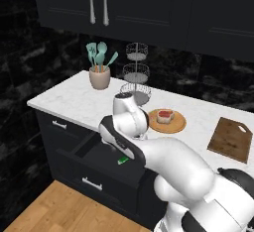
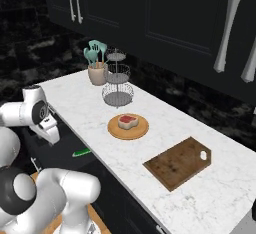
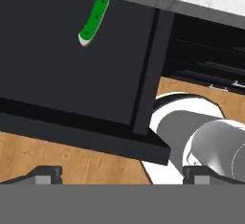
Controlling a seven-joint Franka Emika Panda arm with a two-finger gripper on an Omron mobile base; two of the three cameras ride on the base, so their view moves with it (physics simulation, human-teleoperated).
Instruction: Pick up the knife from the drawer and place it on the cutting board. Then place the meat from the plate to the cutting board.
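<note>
The wide black drawer (image 1: 92, 149) stands pulled out below the marble counter. Inside it lies the knife (image 3: 94, 21): its green handle shows, and the rest runs under the counter's edge. The same green shows at the knife (image 1: 122, 160) (image 2: 81, 153) in both base views. My gripper (image 3: 123, 174) hangs above the drawer (image 3: 57, 79), open, its fingertips (image 3: 48, 173) wide apart with nothing between them, well short of the knife. On the counter the meat (image 1: 165, 115) (image 2: 128, 121) rests on the round plate (image 1: 178, 126) (image 2: 142, 130). The dark brown cutting board (image 1: 230, 139) (image 2: 177, 162) lies bare further right.
A beige crock of teal utensils (image 1: 99, 75) and a tiered wire stand (image 1: 136, 72) stand at the back of the counter. A narrower closed drawer (image 1: 59, 125) sits left of the open one. Upper cabinets (image 1: 99, 3) hang overhead. Wooden floor (image 3: 72, 161) lies below.
</note>
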